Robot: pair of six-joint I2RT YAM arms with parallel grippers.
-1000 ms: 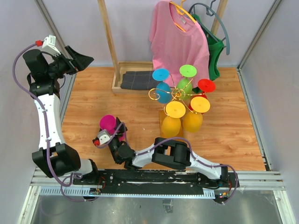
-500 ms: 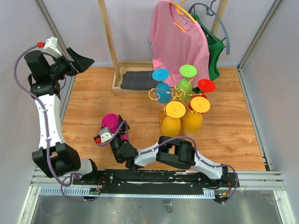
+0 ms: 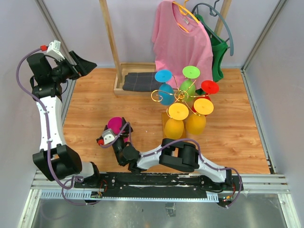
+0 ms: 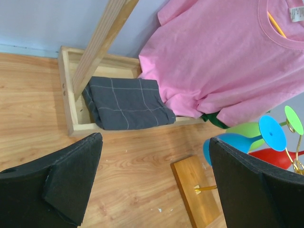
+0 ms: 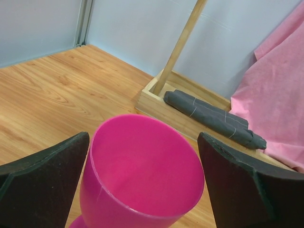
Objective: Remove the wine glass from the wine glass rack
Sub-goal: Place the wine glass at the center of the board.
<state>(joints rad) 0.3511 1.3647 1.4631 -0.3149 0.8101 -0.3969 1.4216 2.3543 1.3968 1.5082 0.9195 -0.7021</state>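
The right gripper (image 5: 142, 138) is standing with its two black fingers (image 5: 42, 180) spread wide. The magenta plastic wine glass (image 5: 142, 175) is sitting upright between them, off the rack. Whether the pads are touching its bowl, I cannot tell. The lower edge of the right wrist view is cutting off its stem and foot, and from above the gripper is covering part of it.

The left gripper (image 4: 154, 142) is hanging high with its fingers wide apart and nothing between them. Beyond its right finger, the wine glass rack of thin gold wire (image 3: 155, 96) is carrying five other coloured glasses (image 3: 178, 111). Its honey-brown wooden base block (image 4: 197, 197) is showing only partly there.

The surface is made of light wooden planks (image 3: 90, 114), and pale grey-blue walls (image 3: 71, 28) are standing around it. Far beyond the fingers, a tall wooden clothes rack (image 3: 110, 38) is holding a pink T-shirt (image 3: 180, 42) and a green garment (image 3: 218, 52), and a folded dark grey checked cloth (image 3: 140, 81) is lying in its tray (image 4: 66, 95)
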